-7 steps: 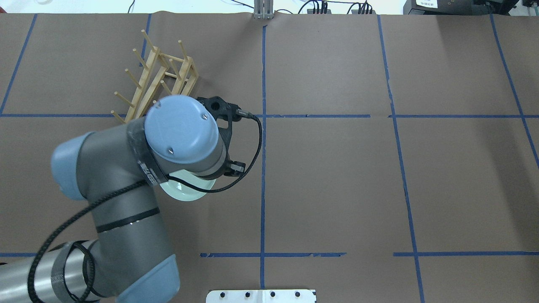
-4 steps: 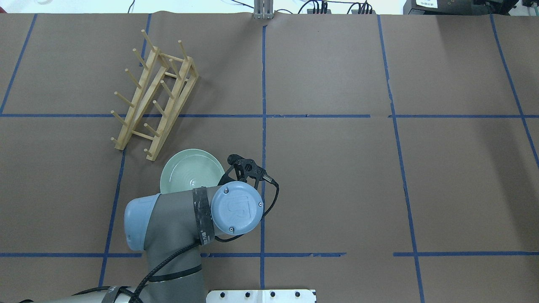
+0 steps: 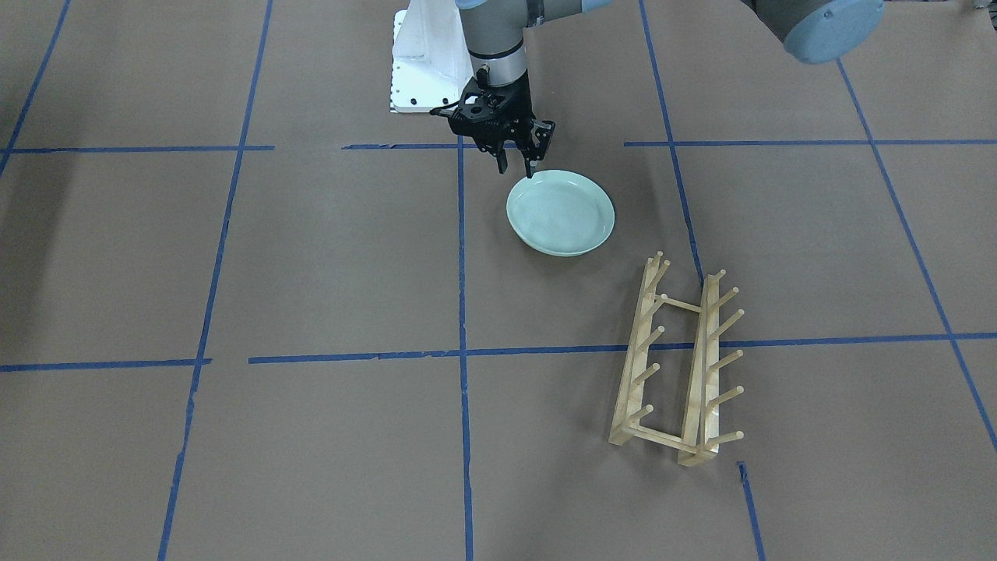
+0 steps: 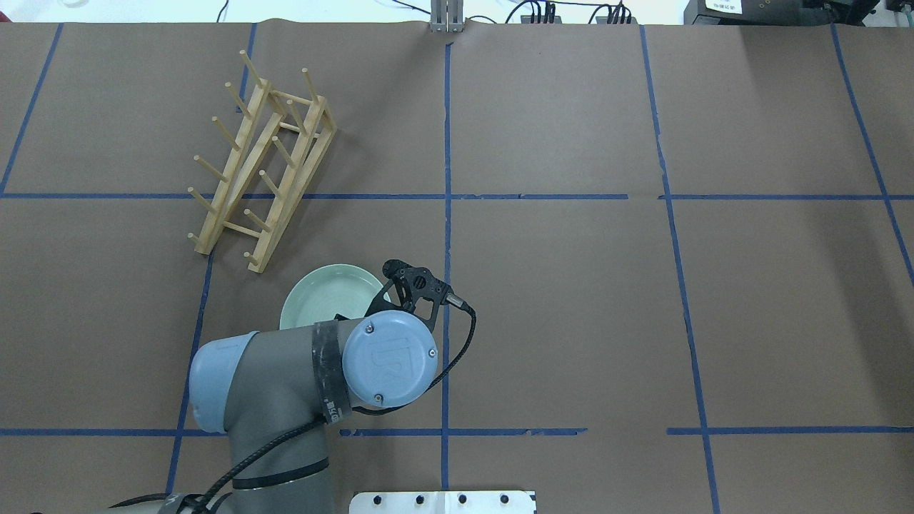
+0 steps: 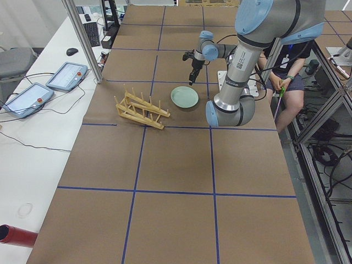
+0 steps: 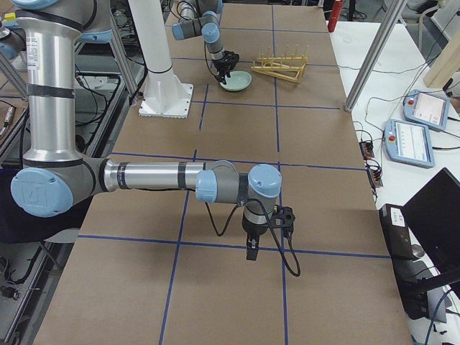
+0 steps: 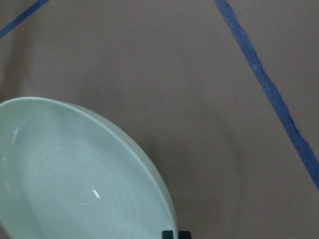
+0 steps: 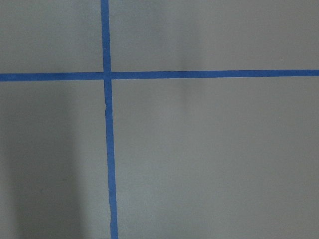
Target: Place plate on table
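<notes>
The pale mint-green plate (image 3: 565, 214) sits low and nearly level on the brown table (image 3: 335, 257), near the robot's base. I cannot tell whether it rests on the paper. It also shows in the overhead view (image 4: 325, 296) and fills the lower left of the left wrist view (image 7: 65, 179). My left gripper (image 3: 530, 173) points down at the plate's rim on the robot's side. In the left wrist view its fingertips (image 7: 175, 234) are opening at that rim. My right gripper (image 6: 249, 253) hangs well above the table far off. It shows only in the exterior right view, so I cannot tell its state.
The light wooden peg rack (image 3: 678, 366) stands empty beyond the plate, away from the robot, and shows in the overhead view (image 4: 264, 157). The white robot base (image 3: 417, 62) is just behind my left gripper. Blue tape lines cross the paper.
My left arm has swung back from near the rack towards the robot's base. Since 0.6 s ago the plate has shifted slightly right and nearer the base, and looks lower.
</notes>
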You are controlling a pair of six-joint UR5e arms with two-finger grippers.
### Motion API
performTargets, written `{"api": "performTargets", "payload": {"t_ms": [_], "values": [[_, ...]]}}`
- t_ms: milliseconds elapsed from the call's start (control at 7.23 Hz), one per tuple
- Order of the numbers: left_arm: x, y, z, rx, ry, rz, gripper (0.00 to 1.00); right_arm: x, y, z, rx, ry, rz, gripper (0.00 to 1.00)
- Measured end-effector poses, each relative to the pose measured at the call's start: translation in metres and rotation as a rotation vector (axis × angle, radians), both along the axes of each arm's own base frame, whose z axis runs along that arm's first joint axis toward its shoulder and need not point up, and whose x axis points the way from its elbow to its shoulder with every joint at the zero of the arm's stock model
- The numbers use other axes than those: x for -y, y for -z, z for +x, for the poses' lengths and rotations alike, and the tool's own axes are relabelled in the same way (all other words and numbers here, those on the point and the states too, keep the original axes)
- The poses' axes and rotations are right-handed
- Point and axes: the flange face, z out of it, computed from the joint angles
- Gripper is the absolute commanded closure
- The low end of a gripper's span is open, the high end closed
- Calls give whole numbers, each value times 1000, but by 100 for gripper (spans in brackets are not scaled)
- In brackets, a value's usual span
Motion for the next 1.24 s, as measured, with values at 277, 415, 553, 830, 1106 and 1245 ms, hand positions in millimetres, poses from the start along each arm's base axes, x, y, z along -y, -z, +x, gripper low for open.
{"api": "performTargets", "payload": {"t_ms": [277,415,553,830,1106,1245], "values": [[42,29,-55,-162,97,-25,0,0,0,0,0,0,0,0],[88,35,-105,-210,100,-37,0,0,0,0,0,1,0,0],[135,32,-164,-223,52,-10,0,0,0,0,0,1,1,0],[200,5,-266,-196,-49,72,0,0,0,0,0,1,1,0],[251,-48,-355,-159,-87,76,0,0,0,0,0,0,0,0],[275,-94,-413,-168,-87,31,0,0,0,0,0,1,1,0]]}}
